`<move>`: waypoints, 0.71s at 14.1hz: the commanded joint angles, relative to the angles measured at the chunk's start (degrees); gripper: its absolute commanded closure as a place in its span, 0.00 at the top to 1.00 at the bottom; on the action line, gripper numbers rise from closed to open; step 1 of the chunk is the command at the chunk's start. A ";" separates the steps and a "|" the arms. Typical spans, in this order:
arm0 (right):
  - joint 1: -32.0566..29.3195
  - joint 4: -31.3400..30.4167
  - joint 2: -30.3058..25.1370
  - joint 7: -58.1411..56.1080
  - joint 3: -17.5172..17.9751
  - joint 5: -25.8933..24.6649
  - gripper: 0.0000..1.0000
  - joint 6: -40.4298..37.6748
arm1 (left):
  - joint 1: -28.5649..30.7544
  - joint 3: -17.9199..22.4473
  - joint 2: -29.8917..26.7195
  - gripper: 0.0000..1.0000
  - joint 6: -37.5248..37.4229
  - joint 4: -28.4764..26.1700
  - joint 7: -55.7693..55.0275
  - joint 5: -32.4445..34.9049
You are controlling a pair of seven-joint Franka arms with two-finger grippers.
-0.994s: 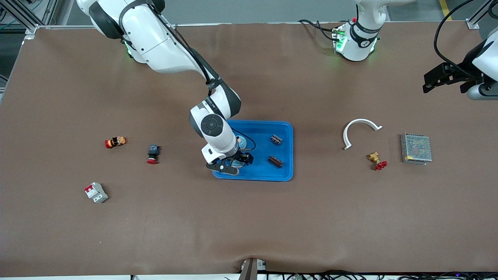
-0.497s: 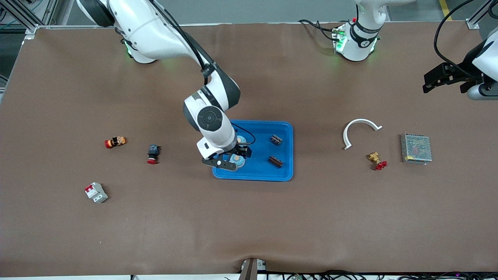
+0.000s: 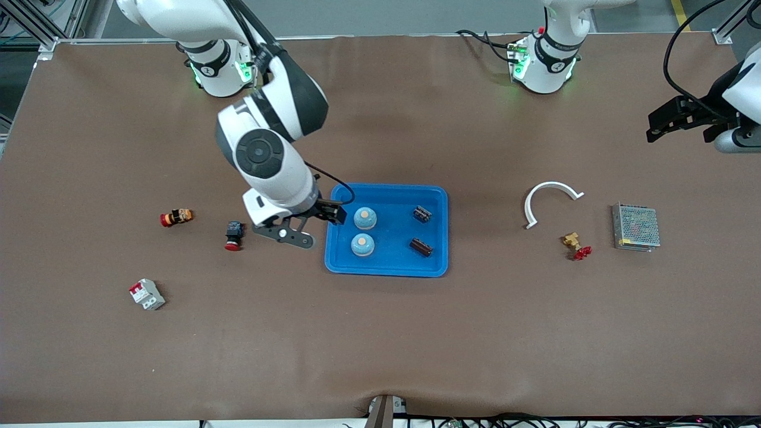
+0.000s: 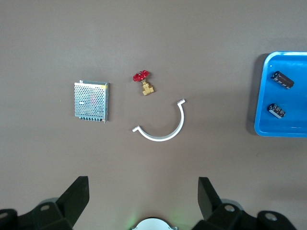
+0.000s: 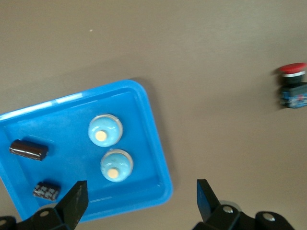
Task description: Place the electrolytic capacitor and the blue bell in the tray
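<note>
The blue tray (image 3: 392, 235) (image 5: 62, 124) (image 4: 268, 125) lies mid-table. In it rest two blue bells (image 3: 365, 217) (image 3: 362, 244) (image 5: 103, 132) (image 5: 115, 165), and two dark capacitors (image 3: 422, 213) (image 3: 421, 246) (image 5: 29, 149) (image 4: 282, 79) toward the left arm's end. My right gripper (image 3: 310, 226) (image 5: 139, 196) hangs open and empty over the tray's rim at the right arm's end. My left gripper (image 3: 678, 132) (image 4: 143, 191) waits open and empty, high over the table's left-arm end.
Toward the right arm's end lie a red push button (image 3: 233, 235) (image 5: 292, 86), an orange-and-red part (image 3: 176, 217) and a grey breaker (image 3: 147, 294). Toward the left arm's end lie a white arc (image 3: 550, 196) (image 4: 160, 127), a brass valve (image 3: 575, 245) (image 4: 145, 84) and a mesh box (image 3: 636, 227) (image 4: 91, 100).
My right gripper has risen and drawn away from over the nearer bell toward the right arm's end. That bell stays in the tray. The left arm has not moved.
</note>
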 commanded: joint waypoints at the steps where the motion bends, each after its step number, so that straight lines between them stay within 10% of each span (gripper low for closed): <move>1: -4.13 -1.86 -4.58 -4.71 0.63 -0.44 1.00 -4.17 | 0.27 -0.26 -1.26 1.00 0.73 -1.05 1.12 1.33; 10: -14.51 -1.86 -9.52 -21.94 0.54 -1.41 1.00 -11.12 | 0.18 -0.26 -1.09 1.00 0.82 -0.97 1.12 1.33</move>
